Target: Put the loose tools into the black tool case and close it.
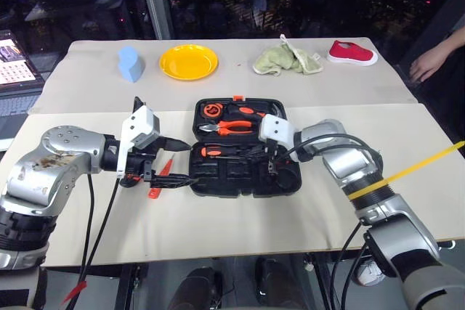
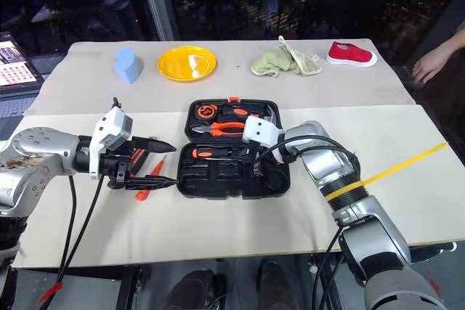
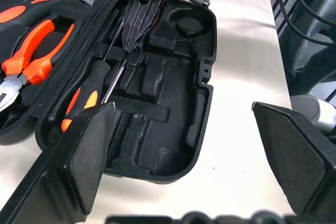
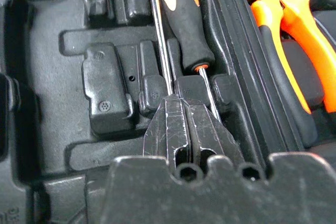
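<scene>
The black tool case (image 1: 287, 179) lies open mid-table, lid part away from me. An orange-and-black screwdriver (image 4: 184, 19) rests in the near half beside a second thin shaft (image 4: 160, 40). My right gripper (image 1: 270, 167) is shut, its tips down in the case against those shafts (image 3: 139, 19). My left gripper (image 1: 173, 161) hovers open just left of the case, pointing at it, nothing between its fingers (image 3: 84, 166). Orange-and-black loose tools (image 2: 149, 178) lie on the table under it, partly hidden by it.
Orange-handled pliers (image 1: 229, 127) and a hammer (image 1: 243, 110) sit in the lid half. At the back of the table are a blue block (image 1: 131, 63), a yellow plate (image 1: 189, 61), a green cloth (image 1: 287, 59) and a red shoe (image 1: 352, 53). A person's hand (image 1: 429, 63) rests far right.
</scene>
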Available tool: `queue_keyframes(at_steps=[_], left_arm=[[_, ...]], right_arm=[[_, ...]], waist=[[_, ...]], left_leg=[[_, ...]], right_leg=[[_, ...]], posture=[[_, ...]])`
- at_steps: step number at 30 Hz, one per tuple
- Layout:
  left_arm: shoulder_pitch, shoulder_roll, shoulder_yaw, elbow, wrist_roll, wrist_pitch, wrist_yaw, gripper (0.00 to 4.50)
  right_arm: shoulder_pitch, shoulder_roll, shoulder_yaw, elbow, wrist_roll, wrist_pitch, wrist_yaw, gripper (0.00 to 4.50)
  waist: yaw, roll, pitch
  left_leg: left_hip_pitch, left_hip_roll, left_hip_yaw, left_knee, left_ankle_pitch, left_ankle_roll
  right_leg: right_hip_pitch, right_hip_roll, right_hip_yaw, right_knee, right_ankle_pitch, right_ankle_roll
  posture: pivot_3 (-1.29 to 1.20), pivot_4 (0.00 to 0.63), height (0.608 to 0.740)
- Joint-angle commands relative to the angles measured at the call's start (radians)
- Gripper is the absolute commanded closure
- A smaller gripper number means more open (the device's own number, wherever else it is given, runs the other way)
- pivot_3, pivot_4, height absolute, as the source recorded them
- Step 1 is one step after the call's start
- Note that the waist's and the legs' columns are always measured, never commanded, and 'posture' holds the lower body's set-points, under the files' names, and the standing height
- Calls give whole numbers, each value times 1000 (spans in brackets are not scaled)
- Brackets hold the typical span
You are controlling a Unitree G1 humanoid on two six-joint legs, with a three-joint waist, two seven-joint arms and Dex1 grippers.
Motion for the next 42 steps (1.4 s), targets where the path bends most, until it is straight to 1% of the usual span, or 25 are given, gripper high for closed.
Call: queue_keyframes(at_steps=[1, 3, 4, 7, 8, 10, 12, 13, 15, 17, 18, 19, 21, 24, 25, 26, 27, 28, 29, 30, 32, 35, 38, 41, 42], left_arm=[[-24, -4, 16, -5, -4, -14, -1, 0], [-23, -7, 14, -3, -1, -17, 0, 0], [-23, -9, 12, -1, 2, -19, 0, 0], [-34, -18, 5, 10, 9, -27, 1, 0], [-38, -21, 4, 14, 11, -28, 2, 0], [-45, -29, 5, 22, 16, -30, 5, 0], [-45, -33, 7, 28, 23, -28, 10, 0], [-44, -33, 8, 29, 26, -26, 12, 0], [-36, -28, 13, 31, 27, -16, 18, 0], [-12, -8, 55, 15, 3, 43, 52, 0], [22, 12, 103, 3, -14, 72, 69, 0], [59, 30, 151, -11, -27, 94, 81, 0], [119, 56, 215, -27, -38, 109, 90, 0], [339, 94, 413, -87, -29, 146, 102, 0], [425, 93, 491, -108, -18, 159, 104, 0], [481, 93, 541, -121, -13, 163, 105, 0], [559, 79, 611, -139, -1, 168, 109, 0], [625, 64, 670, -154, 9, 169, 114, 0], [691, 48, 721, -165, 24, 161, 119, 0], [744, 34, 760, -175, 36, 154, 123, 0], [806, 20, 797, -198, 39, 152, 130, 0], [814, 29, 784, -253, 8, 184, 152, 0], [754, 65, 724, -303, -32, 241, 191, 0], [646, 101, 651, -327, -93, 367, 261, 0], [536, 122, 562, -345, -127, 474, 316, 0]], right_arm=[[28, 15, 43, 62, -37, 38, 18, 4471], [19, 19, 10, 33, -11, 62, 19, 4471], [15, 26, -20, 5, 20, 81, 18, 4471], [-2, 43, -185, -161, 182, 253, -1, 4471], [1, 34, -232, -227, 227, 299, -6, 4471], [23, 6, -328, -368, 324, 407, -21, 4471], [74, -34, -456, -540, 449, 554, -46, 4471], [98, -51, -498, -602, 492, 604, -60, 4471], [166, -94, -570, -719, 562, 677, -85, 4471], [312, -176, -635, -850, 617, 699, -58, 3910], [369, -207, -659, -899, 644, 698, -40, 3776], [409, -231, -673, -933, 667, 689, -27, 3455], [438, -254, -672, -961, 696, 668, -30, 2703], [445, -269, -646, -955, 701, 605, -32, 1689], [436, -263, -644, -949, 714, 600, -39, 1298], [430, -257, -641, -945, 726, 600, -48, 967], [424, -254, -642, -938, 740, 593, -47, 622], [420, -253, -642, -932, 752, 587, -46, 335], [417, -253, -641, -924, 761, 580, -47, 8], [413, -253, -640, -918, 767, 576, -49, 8], [412, -257, -635, -912, 777, 567, -54, 8], [425, -267, -629, -913, 787, 553, -52, 8], [437, -275, -628, -922, 795, 543, -56, 8], [444, -279, -634, -931, 808, 541, -77, 8], [462, -272, -642, -951, 810, 538, -101, 8]], waist=[[0, 0, 0], [-1, 0, 0], [-1, 0, 0], [-1, 0, 1], [0, 0, 1], [1, 1, 1], [11, 1, 1], [14, 1, 1], [21, 1, 1], [23, 0, 1], [25, 0, 1], [24, 0, 1], [8, 1, 1], [-12, 1, 2], [-17, 1, 2], [-18, 2, 3], [-18, 2, 3], [-15, 1, 3], [-9, 1, 3], [-4, 1, 3], [8, 1, 3], [36, 1, 3], [46, 0, 3], [48, 0, 3], [45, 0, 3]], left_leg=[[1, 0, 0, 0, 0, 0], [6, 0, 0, -1, -1, -1], [8, 0, 0, -1, -4, -6], [6, 0, 0, -1, -4, -7], [4, 0, 0, -1, -4, -7], [-7, 0, 0, 0, 0, 0], [-18, 0, 0, 2, 1, 0], [-23, -1, -2, 3, 1, 0], [-25, -1, -3, 3, 1, 0], [-25, -1, -3, 2, 0, 1], [-25, -1, -3, 1, 0, 1], [-25, -1, -3, 1, 0, 1], [-25, -1, 0, 0, 0, 2], [-22, -1, 4, 1, 0, 2], [-18, 1, 4, 0, 0, 2], [-13, 2, 3, -1, -1, 2], [-7, 3, 3, -2, -4, 6], [-6, 5, 3, -2, -6, 9], [-5, 6, 3, -2, -7, 7], [-4, 6, 3, -2, -10, 2], [-3, 7, 3, -1, -11, 1], [-3, 7, 3, 0, -11, 1], [-3, 6, 3, 1, -12, 1], [-3, 5, 3, 1, -12, 0], [-3, 4, 3, 1, -11, -1]], right_leg=[[1, 0, 0, 0, 0, 0], [6, 0, 0, -1, 0, 0], [7, 0, 0, 0, 0, 0], [6, 0, 0, 0, 0, 0], [4, 0, 0, 0, 0, 0], [-9, 0, 1, 3, 0, 0], [-19, -1, 1, 12, 1, -1], [-24, -1, -1, 14, 1, -1], [-26, -1, -2, 13, 1, -1], [-25, -1, -2, 12, 0, -1], [-25, -1, -2, 8, 0, 0], [-24, -1, -2, 7, 0, 1], [-25, -1, 1, 5, -1, 1], [-24, -2, 3, 3, -1, 1], [-21, -3, 4, 0, 0, 0], [-16, -3, 4, 0, 0, 0], [-11, -3, 3, -1, 0, -1], [-9, -3, 3, -1, -1, 0], [-9, -3, 2, -1, -1, 1], [-8, -2, 2, -1, -1, 1], [-8, -2, 1, -1, 0, 0], [-8, -3, 0, -2, 0, -1], [-8, -4, -1, -2, 0, -1], [-8, -3, 0, -1, 0, -1], [-9, -2, 0, -1, 0, -1]], posture=[[0, 150, 740], [0, 150, 740], [0, 150, 740], [0, 150, 740], [0, 150, 740], [0, 150, 740], [0, 150, 740], [0, 150, 740], [0, 150, 740], [0, 150, 740], [0, 150, 740], [0, 150, 740], [0, 150, 740], [0, 150, 740], [0, 150, 740], [0, 150, 740], [0, 150, 740], [0, 150, 740], [0, 150, 740], [0, 150, 740], [0, 150, 740], [0, 150, 740], [0, 150, 740], [0, 150, 740], [0, 150, 740]])
